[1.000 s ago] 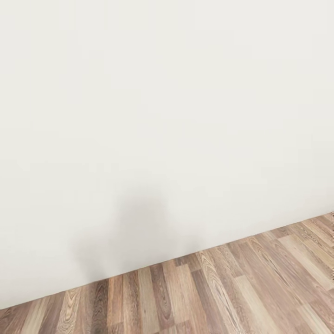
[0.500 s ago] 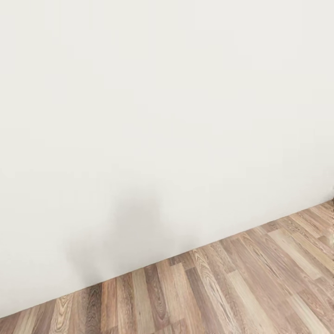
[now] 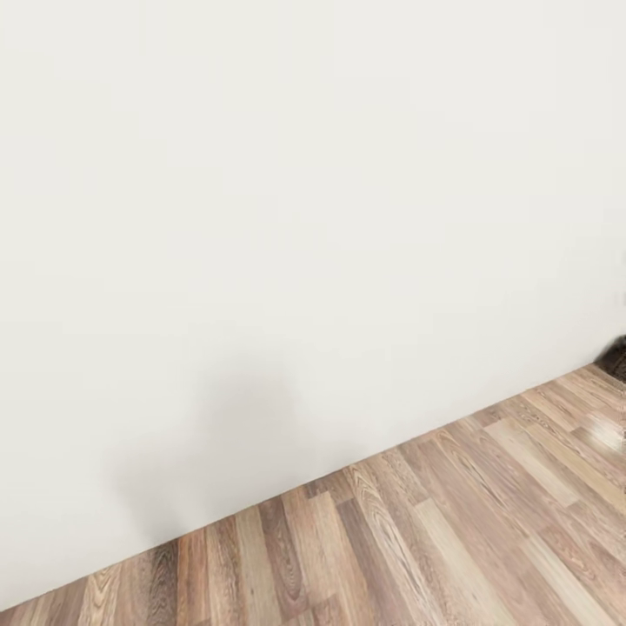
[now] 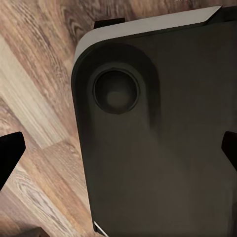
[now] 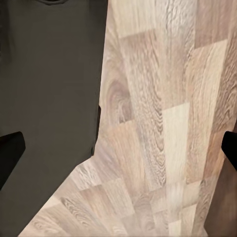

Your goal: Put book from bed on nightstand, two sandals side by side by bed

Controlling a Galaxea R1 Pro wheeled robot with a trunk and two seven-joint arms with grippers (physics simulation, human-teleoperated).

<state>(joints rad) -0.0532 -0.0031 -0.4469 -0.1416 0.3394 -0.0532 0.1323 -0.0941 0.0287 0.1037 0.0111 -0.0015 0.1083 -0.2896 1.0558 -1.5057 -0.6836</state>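
The left gripper [image 4: 118,148] hangs with its two dark fingertips [image 4: 10,153] spread wide and nothing between them, above the robot's dark base [image 4: 158,138] and the wood-plank floor [image 4: 34,74]. The right gripper [image 5: 118,148] is equally wide apart and empty, over the base's edge [image 5: 49,89] and bare planks. Ahead stands a plain white wall [image 3: 304,191], a soft grey shadow [image 3: 252,417] low on it, and something dark [image 3: 616,358] at its far right end, too little visible to name. Book, bed, nightstand and sandals: I cannot tell where they are.

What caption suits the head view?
Robot faces a bare white wall above wood-plank floor, its faint shadow cast on the wall.
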